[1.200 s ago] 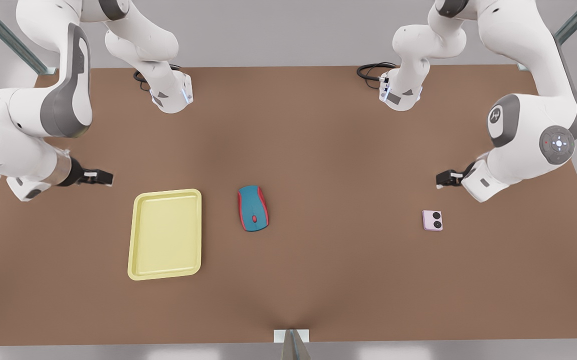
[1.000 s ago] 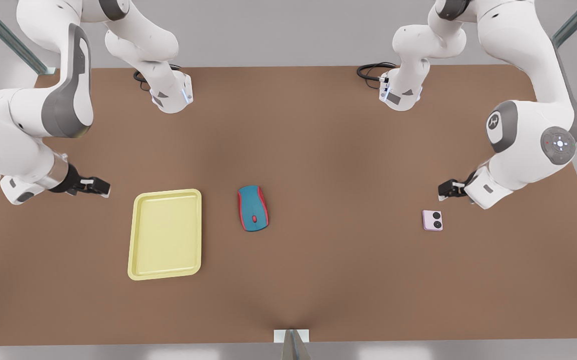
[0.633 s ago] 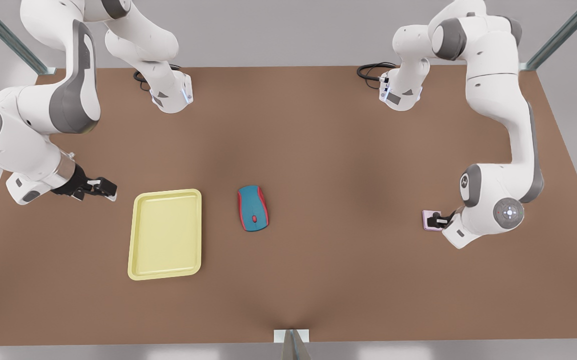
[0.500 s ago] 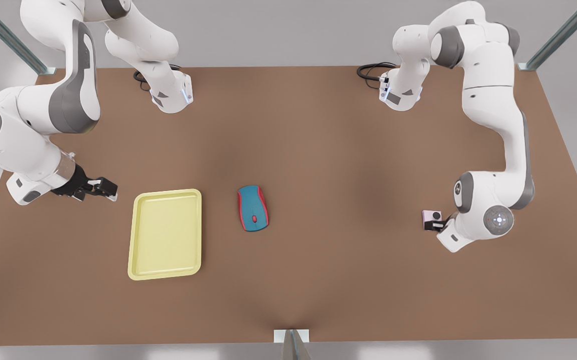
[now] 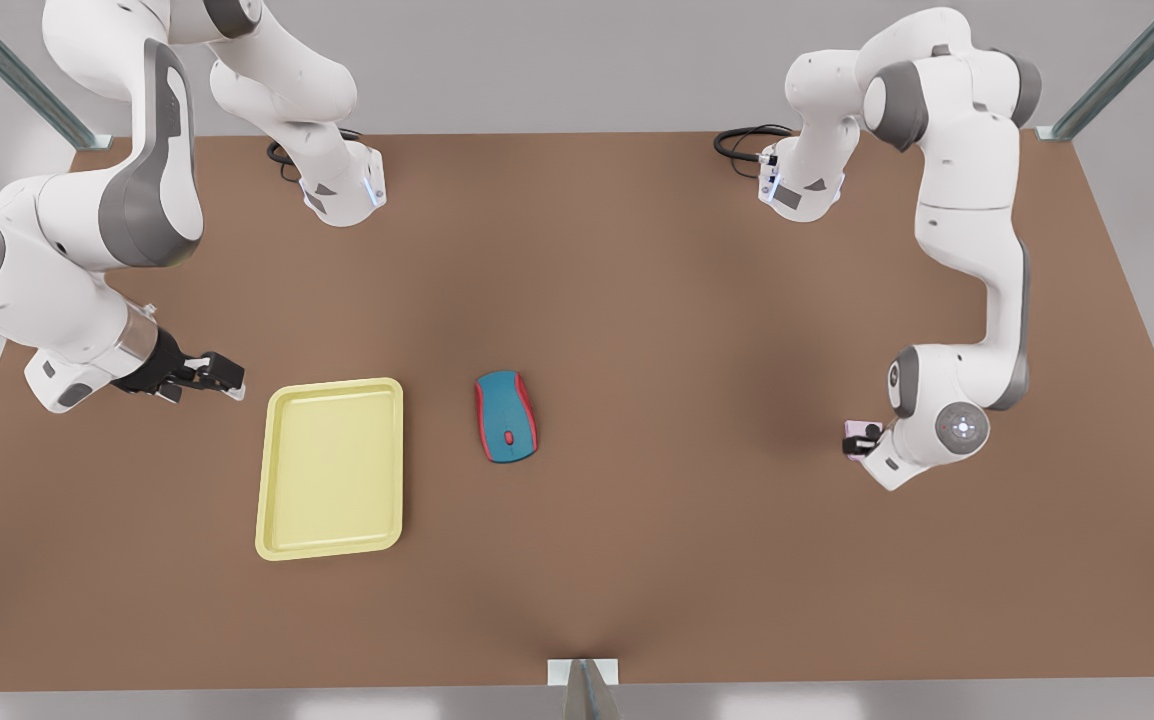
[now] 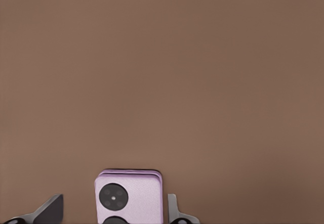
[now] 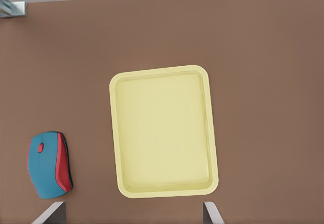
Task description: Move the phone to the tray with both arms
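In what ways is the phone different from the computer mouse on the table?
The phone is pale pink, flat and nearly square; the mouse is teal with red sides, rounded and longer. The phone lies between the open fingers of the left gripper; the mouse has no gripper near it. The mouse looks larger than the phone. Both lie on the brown table.

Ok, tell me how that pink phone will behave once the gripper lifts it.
The phone looks like a flat, rigid slab, so it probably won't flex. Lying flat on the table, it seems unlikely to roll or tip. Its smooth sides may slip between the left gripper fingers, which stand open either side.
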Motion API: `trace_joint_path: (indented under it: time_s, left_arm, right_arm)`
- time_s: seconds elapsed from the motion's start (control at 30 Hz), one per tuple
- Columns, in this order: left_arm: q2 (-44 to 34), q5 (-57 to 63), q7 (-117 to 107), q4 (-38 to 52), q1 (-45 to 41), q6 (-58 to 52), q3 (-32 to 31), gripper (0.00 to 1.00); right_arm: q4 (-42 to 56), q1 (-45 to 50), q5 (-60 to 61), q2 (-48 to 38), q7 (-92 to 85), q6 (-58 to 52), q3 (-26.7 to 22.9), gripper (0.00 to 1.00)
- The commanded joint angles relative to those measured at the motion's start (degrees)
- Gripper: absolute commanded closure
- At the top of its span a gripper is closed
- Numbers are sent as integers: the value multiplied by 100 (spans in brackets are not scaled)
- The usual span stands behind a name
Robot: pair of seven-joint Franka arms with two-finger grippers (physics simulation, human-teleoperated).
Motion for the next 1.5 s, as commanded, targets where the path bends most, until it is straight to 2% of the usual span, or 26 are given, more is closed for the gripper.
trace_joint_path:
  time_s: [0.0, 0.13, 0.23, 0.37, 0.7, 0.77, 1.17, 1.33, 1.47]
  left_arm:
    - [52, 17, 78, 15, 0, 441, 2, 0]
    - [201, -26, 78, -11, 0, 546, -7, 0]
    - [-36, -26, 69, -415, 0, 572, -16, 0]
    - [34, -26, 69, -521, 0, 722, -7, 0]
    - [192, -26, 69, -521, 0, 862, -7, 0]
    - [192, -26, 69, -521, 0, 862, -7, 21]
    - [87, -26, 60, -433, 0, 590, -16, 20]
    - [87, -106, -151, -29, -61, 247, -68, 20]
    - [78, -132, -739, 402, -70, -403, -490, 20]
  right_arm:
    - [3, 0, 8, -6, -121, -5, 2, 0]
    - [3, 0, 16, 12, -121, -5, 2, 0]
    - [3, 0, 16, 3, -103, -5, 2, 0]
    - [3, 0, 16, 3, -103, -5, 2, 0]
    - [3, 0, 25, 12, -94, 3, 2, 0]
    - [3, 0, 16, 12, -94, 4, 2, 0]
    - [12, 0, 25, 12, -94, -5, 2, 0]
    - [12, 0, 25, 12, -94, 4, 2, 0]
    - [3, 0, 25, 12, -94, 4, 2, 0]
